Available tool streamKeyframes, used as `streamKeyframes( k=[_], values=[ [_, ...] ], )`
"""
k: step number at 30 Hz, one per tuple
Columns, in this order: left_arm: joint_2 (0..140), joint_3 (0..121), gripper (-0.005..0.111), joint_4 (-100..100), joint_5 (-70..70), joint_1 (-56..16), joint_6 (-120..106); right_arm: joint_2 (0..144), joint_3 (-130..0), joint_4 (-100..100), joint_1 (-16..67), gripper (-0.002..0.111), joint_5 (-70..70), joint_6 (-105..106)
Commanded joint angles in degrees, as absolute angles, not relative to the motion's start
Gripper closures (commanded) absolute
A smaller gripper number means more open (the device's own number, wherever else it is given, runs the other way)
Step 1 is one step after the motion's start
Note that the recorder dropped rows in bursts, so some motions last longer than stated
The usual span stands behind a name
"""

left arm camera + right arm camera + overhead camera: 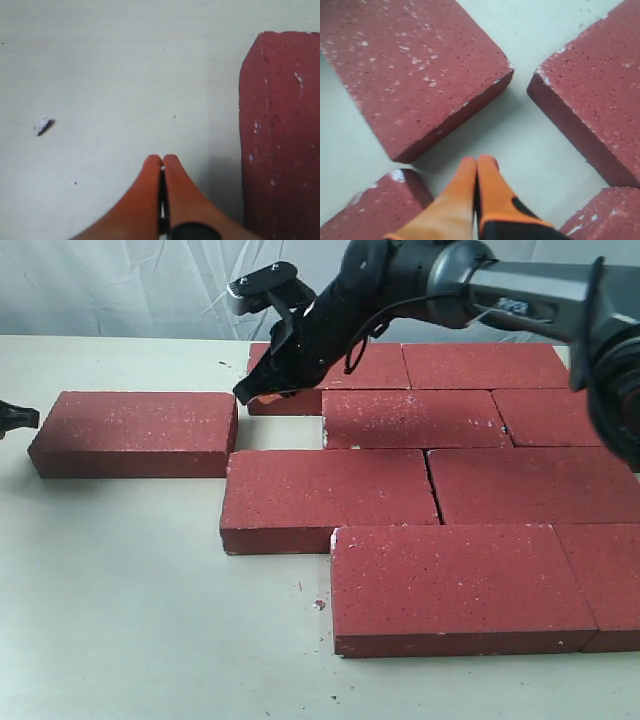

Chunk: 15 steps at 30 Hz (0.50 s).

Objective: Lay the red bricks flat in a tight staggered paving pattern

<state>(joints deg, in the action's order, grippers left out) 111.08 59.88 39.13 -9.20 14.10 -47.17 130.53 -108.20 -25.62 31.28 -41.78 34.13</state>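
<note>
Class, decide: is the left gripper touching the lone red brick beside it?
Apart. The left wrist view shows a strip of table between the shut left gripper and the lone red brick.

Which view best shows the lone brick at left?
Exterior view: the lone brick shows whole, apart from the paved group. Left wrist view catches only one end; right wrist view shows brick parts I cannot match to it.

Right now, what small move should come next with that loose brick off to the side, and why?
Probably nudge the loose brick toward the paved rows with the shut left gripper, which sits at its outer end. A gap of bare table separates it from the second-row brick. The shut right gripper hangs near that gap.
</note>
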Motion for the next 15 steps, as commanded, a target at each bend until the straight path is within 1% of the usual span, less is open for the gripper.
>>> streamKeyframes(
  k=[1, 3, 5, 7, 11, 15],
  values=[
    [110.66, 60.12, 0.107, 41.83, -7.97, 14.10, -47.13, 137.88, -119.55, -10.28, 33.98, 0.109, -46.86, 21.08],
    [110.66, 60.25, 0.107, 44.40, -7.49, 14.12, -47.13, 141.79, -125.13, -7.90, 35.33, 0.109, -48.91, 20.25],
    [110.66, 60.92, 0.107, 44.40, -10.01, 14.12, -47.13, 145.02, -129.30, -8.62, 35.58, 0.109, -50.36, 19.66],
    [110.66, 61.52, 0.107, 44.54, -12.32, 14.12, -47.85, 146.73, -131.29, -9.29, 35.58, 0.109, -50.80, 19.40],
    [110.66, 62.14, 0.107, 46.76, -13.13, 14.12, -48.97, 147.62, -131.29, -10.67, 35.67, 0.109, -50.80, 19.40],
    [111.13, 62.14, 0.107, 54.48, -14.98, 14.12, -56.80, 147.62, -131.29, -15.27, 35.80, 0.109, -50.69, 19.40]
  ],
)
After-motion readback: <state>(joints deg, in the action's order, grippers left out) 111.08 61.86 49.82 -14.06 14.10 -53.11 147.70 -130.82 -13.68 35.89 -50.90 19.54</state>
